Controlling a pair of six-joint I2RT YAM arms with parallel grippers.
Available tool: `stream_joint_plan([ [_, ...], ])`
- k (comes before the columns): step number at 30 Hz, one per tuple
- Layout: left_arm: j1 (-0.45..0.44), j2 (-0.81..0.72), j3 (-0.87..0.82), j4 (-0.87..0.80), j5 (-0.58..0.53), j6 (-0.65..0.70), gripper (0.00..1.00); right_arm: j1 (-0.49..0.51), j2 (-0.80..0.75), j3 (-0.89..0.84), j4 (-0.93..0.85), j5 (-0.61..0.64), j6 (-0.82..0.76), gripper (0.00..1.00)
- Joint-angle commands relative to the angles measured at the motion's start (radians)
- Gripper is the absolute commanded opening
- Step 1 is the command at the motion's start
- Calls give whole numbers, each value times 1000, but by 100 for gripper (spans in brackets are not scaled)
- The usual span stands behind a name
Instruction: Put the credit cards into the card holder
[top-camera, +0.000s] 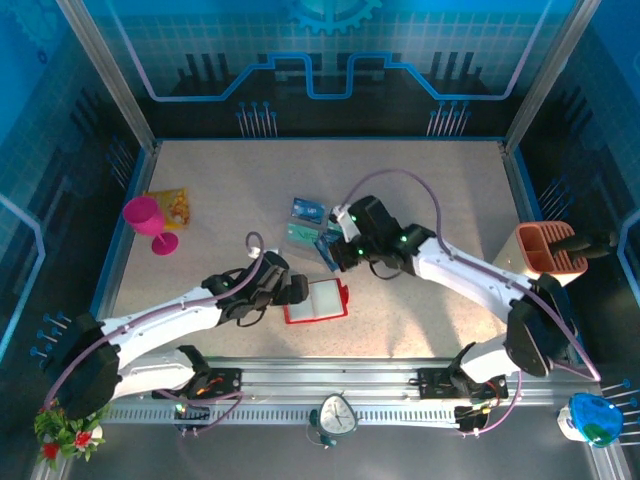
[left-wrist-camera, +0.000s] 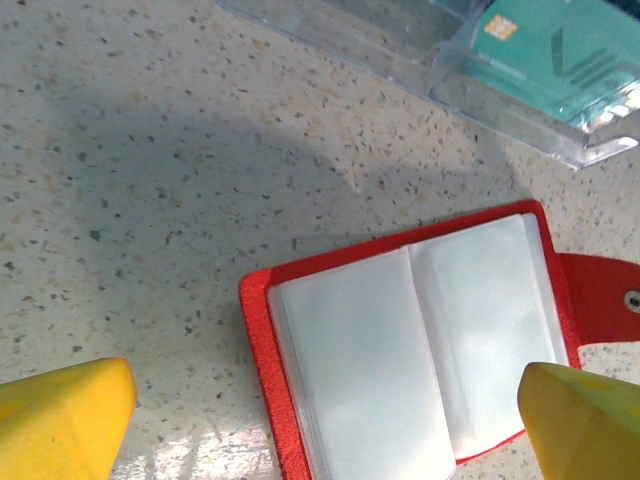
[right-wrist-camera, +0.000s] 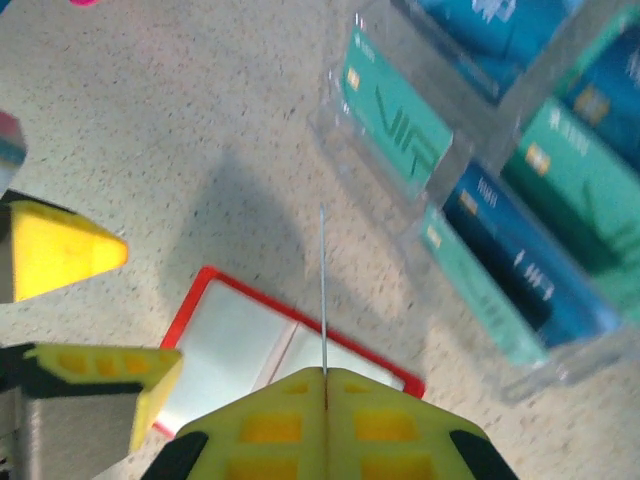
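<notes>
Right gripper (right-wrist-camera: 323, 375), nearest its wrist lens: yellow jaws clenched on one credit card (right-wrist-camera: 323, 290), seen edge-on, above the card holder (right-wrist-camera: 235, 350).
Left gripper (left-wrist-camera: 320, 420): jaws released wide, fingertips (left-wrist-camera: 60, 415) set apart over the holder's left side.
Card holder: red, lying open mid-table, pale sleeves facing up, clasp tab out to one side.
Other credit cards (top-camera: 305, 222): blue and teal, in a clear tray (left-wrist-camera: 500, 110) just beyond the holder.
Surface: beige speckled tabletop (top-camera: 440, 180), blue-edged, shadowed beneath the arms.
Periphery: pink goblet (top-camera: 150, 222) and yellow packet (top-camera: 172, 204) at far left; orange slotted organiser (top-camera: 545, 248) at the right edge.
Room: metal-framed enclosure, panels (top-camera: 330, 50) printed with blue grid, circuit lines and a gear.
</notes>
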Motion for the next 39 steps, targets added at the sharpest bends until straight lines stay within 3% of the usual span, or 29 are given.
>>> stream_joint_plan([
  [1, -36, 42, 27, -54, -72, 0, 99, 3, -90, -127, 228, -77, 201, 0],
  [8, -78, 105, 9, -49, -92, -23, 99, 2, -139, -369, 494, -115, 387, 0],
  [18, -86, 146, -16, -67, -125, -27, 99, 6, -27, -512, 811, -166, 551, 0],
  [39, -87, 201, -31, -168, -173, -92, 99, 58, 115, -552, 945, -119, 597, 0],
])
